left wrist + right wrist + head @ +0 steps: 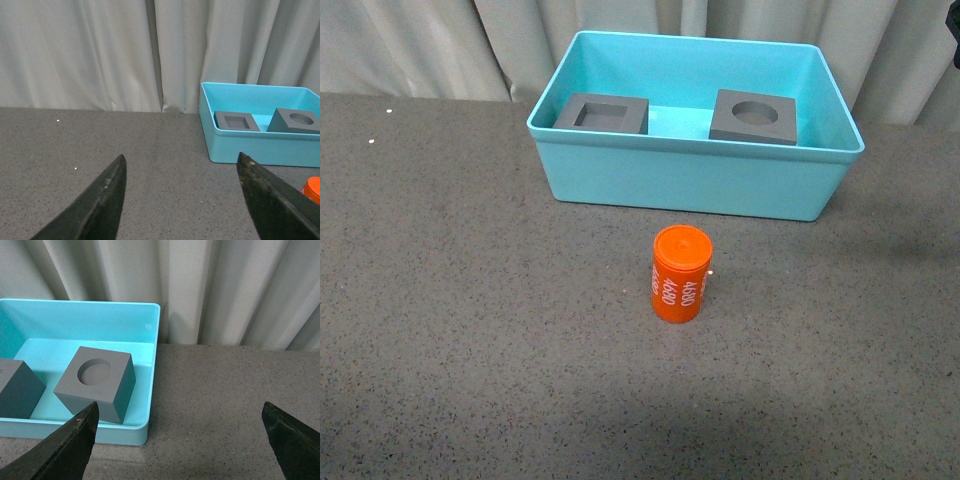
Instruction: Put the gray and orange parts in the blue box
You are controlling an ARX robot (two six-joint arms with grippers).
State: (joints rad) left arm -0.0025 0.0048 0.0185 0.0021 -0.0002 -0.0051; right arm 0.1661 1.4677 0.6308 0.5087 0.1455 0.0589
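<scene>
The blue box (690,185) stands at the back of the table. Inside it sit the gray cube with a square recess (603,113) on the left and the gray cube with a round recess (753,116) on the right. The orange cylinder (680,274) with white numerals stands upright on the table in front of the box. Only a sliver of my right arm shows in the front view, at the top right edge. My left gripper (181,167) is open and empty over bare table left of the box (260,147). My right gripper (180,415) is open and empty near the box's right end (152,365), by the round-recess cube (97,382).
The table top (470,300) is dark speckled gray. A pale curtain (420,45) hangs behind the table. The orange cylinder's edge (312,189) shows at the right border of the left wrist view.
</scene>
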